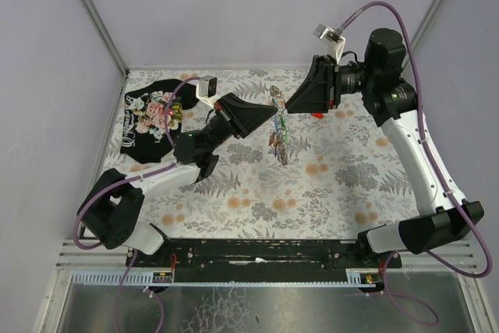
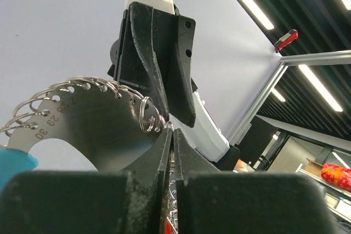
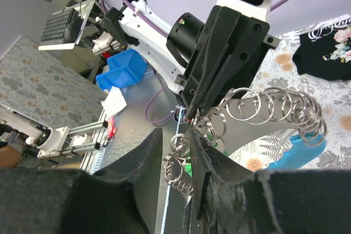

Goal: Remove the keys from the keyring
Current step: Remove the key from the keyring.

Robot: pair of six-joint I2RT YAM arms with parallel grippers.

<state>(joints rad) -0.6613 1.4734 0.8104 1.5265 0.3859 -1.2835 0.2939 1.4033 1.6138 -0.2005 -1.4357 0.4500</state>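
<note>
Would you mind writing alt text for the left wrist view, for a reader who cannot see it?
The left gripper, shut, grips the edge of the keyring, a grey numbered fob fringed with small split rings. The right gripper meets it from above; a pale wall and ceiling lights lie behind.

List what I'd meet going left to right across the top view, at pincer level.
Black floral cloth → left pincer → keyring and its keys → right pincer.

arms (image 1: 160, 177): white links, chunky black joints | cables (image 1: 390, 9): purple, looping off both wrists | jaws: matte black wedges, few screw holes | wrist cams (image 1: 207, 86): tiny white boxes
</note>
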